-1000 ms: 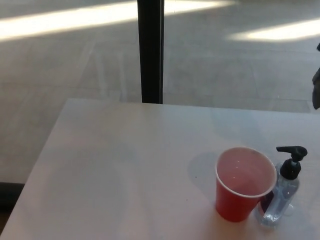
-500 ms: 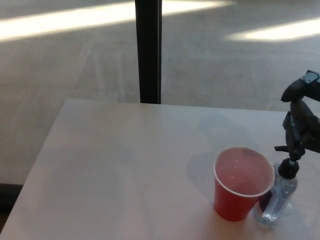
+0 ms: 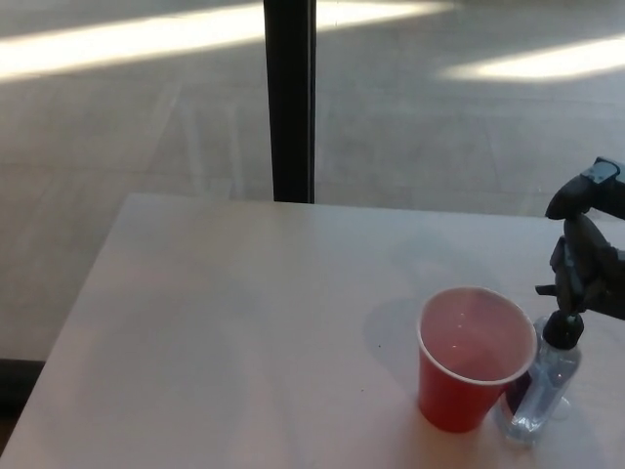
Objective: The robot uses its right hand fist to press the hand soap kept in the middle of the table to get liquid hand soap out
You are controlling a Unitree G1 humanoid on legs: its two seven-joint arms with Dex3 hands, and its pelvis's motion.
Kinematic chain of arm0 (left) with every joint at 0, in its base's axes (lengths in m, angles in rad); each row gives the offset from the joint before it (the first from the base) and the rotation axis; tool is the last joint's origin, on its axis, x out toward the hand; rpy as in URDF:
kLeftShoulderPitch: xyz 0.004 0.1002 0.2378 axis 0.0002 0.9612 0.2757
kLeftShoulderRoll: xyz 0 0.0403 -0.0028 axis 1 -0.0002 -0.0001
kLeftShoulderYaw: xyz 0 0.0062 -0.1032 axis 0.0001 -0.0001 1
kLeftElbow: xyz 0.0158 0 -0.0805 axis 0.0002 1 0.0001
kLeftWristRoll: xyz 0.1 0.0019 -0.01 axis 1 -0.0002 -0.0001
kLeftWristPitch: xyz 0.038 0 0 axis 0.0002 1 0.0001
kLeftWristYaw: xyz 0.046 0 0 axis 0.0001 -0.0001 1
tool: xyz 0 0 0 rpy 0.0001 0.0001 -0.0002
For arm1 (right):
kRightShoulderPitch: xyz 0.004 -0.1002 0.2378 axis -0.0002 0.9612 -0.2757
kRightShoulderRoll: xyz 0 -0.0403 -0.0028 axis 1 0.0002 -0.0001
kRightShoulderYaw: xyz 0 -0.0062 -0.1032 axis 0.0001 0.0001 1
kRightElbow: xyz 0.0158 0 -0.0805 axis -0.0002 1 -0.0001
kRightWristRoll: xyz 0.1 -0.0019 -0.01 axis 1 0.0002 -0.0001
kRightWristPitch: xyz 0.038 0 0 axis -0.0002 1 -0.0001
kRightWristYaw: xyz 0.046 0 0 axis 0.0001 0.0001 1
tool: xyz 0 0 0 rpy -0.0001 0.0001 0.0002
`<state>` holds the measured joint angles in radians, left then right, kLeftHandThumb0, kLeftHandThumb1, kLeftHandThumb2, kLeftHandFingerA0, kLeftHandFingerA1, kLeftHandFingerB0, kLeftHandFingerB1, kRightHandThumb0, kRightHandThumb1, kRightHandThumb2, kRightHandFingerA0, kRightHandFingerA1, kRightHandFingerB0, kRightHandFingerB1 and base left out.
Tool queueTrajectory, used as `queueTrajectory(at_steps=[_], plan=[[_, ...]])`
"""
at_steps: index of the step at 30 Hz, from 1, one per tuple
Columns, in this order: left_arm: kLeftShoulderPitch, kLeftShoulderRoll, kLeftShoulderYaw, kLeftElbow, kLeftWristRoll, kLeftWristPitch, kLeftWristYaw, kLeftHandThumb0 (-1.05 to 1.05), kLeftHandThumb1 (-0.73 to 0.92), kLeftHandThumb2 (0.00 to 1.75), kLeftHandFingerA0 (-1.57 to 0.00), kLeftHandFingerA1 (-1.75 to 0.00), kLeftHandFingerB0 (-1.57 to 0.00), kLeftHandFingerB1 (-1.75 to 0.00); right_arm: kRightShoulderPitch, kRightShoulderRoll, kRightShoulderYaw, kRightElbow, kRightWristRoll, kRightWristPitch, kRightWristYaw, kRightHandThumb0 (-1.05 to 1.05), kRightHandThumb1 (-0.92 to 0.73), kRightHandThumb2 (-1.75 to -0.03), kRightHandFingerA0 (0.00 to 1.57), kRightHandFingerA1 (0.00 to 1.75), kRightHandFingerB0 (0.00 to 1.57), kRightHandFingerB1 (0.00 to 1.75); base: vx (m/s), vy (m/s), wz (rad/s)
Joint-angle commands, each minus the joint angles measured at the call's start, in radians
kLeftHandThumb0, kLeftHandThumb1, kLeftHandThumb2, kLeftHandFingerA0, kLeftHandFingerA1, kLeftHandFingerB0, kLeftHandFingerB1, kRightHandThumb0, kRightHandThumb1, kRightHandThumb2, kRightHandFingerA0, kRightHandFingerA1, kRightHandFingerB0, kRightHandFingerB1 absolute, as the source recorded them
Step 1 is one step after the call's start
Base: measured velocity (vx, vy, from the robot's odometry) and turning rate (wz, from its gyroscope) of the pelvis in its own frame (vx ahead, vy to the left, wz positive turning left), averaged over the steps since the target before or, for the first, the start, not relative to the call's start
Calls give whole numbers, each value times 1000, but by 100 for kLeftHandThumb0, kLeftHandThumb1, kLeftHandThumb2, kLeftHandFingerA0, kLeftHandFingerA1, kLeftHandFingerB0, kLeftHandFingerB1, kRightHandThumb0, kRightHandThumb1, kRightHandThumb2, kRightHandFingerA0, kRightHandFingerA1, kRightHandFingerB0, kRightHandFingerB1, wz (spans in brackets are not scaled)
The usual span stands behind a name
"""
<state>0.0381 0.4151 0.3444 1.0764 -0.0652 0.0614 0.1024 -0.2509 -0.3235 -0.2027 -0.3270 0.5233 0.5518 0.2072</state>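
Black right hand (image 3: 589,256) sat over clear soap bottle's black pump (image 3: 563,322), maybe touching; fingers' state unclear. Press not done.

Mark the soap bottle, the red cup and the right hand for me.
soap bottle (image 3: 543,389): head view, on its clear body below the black pump.
red cup (image 3: 451,399): head view, on its outer red wall.
right hand (image 3: 589,262): head view, on the middle of the black hand above the pump.

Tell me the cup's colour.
Red outside, pale inside, white rim: the cup, in the head view.
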Motion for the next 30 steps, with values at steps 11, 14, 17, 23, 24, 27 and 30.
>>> queueTrajectory(at_steps=[11, 14, 17, 23, 24, 27, 30], plan=[[11, 9, -5, -17, -5, 14, 7, -22, 38, 91, -73, -88, -54, -77, 41, 54, 23, 66, -65, -55, -18, -32, -65, -103, 99, 175, 72, 153, 0, 0, 0], [0, 6, 2, 10, -12, 5, 6, -20, 37, 92, -73, -89, -51, -76, 50, 93, 28, 84, -61, -69, -29, -33, -68, -96, 101, 175, 64, 165, 0, 0, 0], [0, 6, 2, 16, -12, -4, 5, -21, 38, 91, -74, -89, -52, -76, 53, 112, 29, 89, -61, -65, -39, -33, -67, -96, 101, 175, 65, 164, 0, 0, 0], [6, 6, -5, -5, -8, 13, 6, -21, 39, 91, -70, -86, -53, -77, 79, 102, 66, 75, -104, -77, -39, -32, -66, -99, 101, 175, 64, 165, 0, 0, 0], [6, 6, -3, -3, -9, 10, 6, -22, 38, 92, -69, -86, -52, -76, 84, 99, 67, 75, -99, -83, -29, -31, -68, -98, 100, 175, 62, 167, 0, 0, 0], [1, 5, -8, 2, -5, 7, 8, -23, 38, 92, -72, -87, -50, -76, 94, 86, 63, 83, -93, -89, -12, -30, -68, -98, 99, 175, 63, 167, 0, 0, 0], [1, 7, -7, -11, -6, 18, 10, -22, 39, 92, -71, -87, -55, -78, 109, 45, 72, 83, -116, -91, 4, -29, -70, -96, 99, 175, 62, 166, 0, 0, 0]])
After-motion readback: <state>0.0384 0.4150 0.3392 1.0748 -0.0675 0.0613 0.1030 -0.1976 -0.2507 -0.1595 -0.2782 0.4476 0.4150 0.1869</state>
